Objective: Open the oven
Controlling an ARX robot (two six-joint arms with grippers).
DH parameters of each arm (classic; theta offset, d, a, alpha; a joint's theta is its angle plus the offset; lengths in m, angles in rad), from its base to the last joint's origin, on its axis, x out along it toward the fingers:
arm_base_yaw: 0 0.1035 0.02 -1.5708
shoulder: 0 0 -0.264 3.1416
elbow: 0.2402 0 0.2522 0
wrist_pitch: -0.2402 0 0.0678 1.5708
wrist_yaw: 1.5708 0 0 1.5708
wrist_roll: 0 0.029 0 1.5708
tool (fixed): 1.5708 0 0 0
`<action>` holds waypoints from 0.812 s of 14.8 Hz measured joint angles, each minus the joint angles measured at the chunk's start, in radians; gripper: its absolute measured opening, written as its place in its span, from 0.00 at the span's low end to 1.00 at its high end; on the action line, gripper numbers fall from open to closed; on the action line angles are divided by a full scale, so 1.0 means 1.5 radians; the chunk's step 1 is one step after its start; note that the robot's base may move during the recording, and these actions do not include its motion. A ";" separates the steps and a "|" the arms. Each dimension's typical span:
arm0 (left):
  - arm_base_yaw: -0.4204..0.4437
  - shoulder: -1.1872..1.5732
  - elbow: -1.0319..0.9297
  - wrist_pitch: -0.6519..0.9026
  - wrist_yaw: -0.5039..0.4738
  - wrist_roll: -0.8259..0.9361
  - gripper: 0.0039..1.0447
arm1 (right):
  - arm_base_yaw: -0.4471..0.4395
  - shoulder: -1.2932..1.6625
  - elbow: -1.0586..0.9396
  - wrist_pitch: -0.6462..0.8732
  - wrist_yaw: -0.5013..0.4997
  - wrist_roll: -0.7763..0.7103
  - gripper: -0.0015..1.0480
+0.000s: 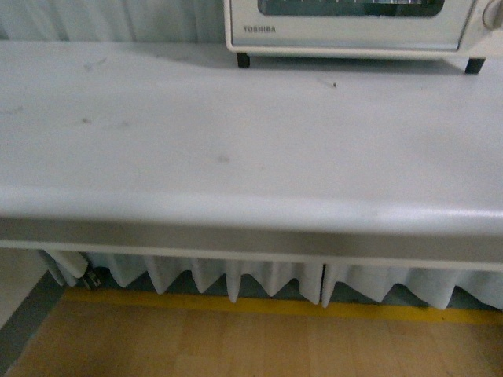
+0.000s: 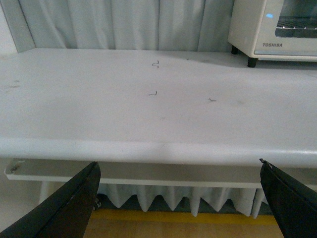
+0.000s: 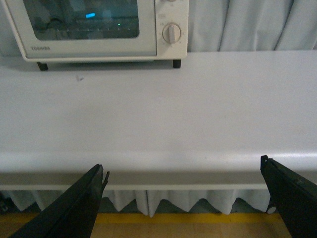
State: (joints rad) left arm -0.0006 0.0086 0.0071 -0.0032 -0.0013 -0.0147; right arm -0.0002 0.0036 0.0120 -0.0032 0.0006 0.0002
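Left gripper and right gripper were held spread wide and empty before the table's near edge, seemingly readied for a reach, since the oven, its door shut, was set far back at one o'clock.

A cream-white oven with dark glass sits on a white table, above yellow-striped tan floor.

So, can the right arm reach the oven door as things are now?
Probably yes: nothing stands on the table between its open jaws and the oven, whose front faces them. The door handle is out of view, though, so the grip itself is unsure.
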 joint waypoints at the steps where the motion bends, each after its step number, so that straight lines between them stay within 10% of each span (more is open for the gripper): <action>1: 0.000 0.000 0.000 0.000 0.000 0.000 0.94 | 0.000 0.000 0.000 -0.001 -0.001 -0.001 0.94; 12: 0.000 0.000 0.000 0.000 0.000 0.001 0.94 | 0.000 0.000 0.000 -0.001 0.000 -0.001 0.94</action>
State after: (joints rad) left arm -0.0006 0.0086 0.0071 -0.0029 -0.0010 -0.0139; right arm -0.0002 0.0036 0.0120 -0.0044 0.0002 -0.0006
